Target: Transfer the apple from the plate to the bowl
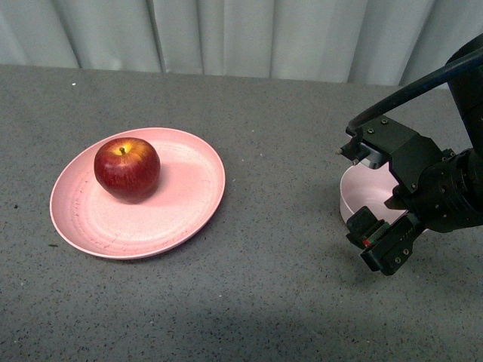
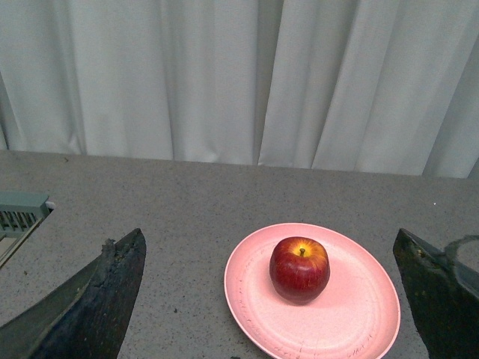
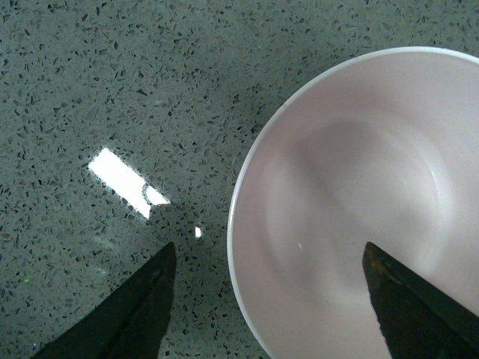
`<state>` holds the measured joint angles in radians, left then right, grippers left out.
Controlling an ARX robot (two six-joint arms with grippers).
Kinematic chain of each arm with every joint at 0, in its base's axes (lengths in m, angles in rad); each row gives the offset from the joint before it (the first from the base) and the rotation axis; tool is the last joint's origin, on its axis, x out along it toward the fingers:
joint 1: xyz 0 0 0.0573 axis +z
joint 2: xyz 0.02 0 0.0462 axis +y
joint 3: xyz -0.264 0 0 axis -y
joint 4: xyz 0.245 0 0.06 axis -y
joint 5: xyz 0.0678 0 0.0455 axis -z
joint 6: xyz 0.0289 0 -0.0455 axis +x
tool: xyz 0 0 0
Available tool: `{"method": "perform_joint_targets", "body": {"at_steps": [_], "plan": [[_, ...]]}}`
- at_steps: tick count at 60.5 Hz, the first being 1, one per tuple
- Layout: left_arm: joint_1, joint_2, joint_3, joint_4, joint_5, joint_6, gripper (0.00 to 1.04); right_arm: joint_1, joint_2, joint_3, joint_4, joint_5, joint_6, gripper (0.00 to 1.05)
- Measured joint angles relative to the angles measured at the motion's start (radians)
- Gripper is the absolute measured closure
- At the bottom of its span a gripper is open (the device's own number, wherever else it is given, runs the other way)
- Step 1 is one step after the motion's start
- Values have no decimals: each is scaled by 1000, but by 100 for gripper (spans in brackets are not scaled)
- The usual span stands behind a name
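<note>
Your apple [image 1: 127, 168] sits on the plate [image 1: 181, 219] (well left of the bowl [image 1: 361, 197]); your right tool [image 3: 273, 307] gapes wide over the bowl's rim, left tool [image 2: 269, 299] wide, empty.

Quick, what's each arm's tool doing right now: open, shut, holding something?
Left tool: open, holding nothing.
Right tool: open, empty, by the small round pale-pink bowl.

Bare table [image 1: 279, 249] between plate [image 1: 151, 219] and bowl [image 1: 364, 197]; right hand [image 1: 356, 192] overhangs bowl rim; apple [image 1: 127, 168] unobstructed.

No text or labels can be read
</note>
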<state>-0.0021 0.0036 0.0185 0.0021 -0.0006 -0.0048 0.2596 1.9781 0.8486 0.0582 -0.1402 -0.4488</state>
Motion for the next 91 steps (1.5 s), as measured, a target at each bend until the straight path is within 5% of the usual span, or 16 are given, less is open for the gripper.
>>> {"method": "perform_joint_targets", "body": {"at_steps": [28,53,91], "plan": [[0,0,0,0,0,0,7,0,12,27,-29,1,0,104],[0,0,0,0,0,0,7,23,-78,33,-71,-75,-18,104],[0,0,0,0,0,0,7,250,-5,142,-85,-112,-49,104]]}}
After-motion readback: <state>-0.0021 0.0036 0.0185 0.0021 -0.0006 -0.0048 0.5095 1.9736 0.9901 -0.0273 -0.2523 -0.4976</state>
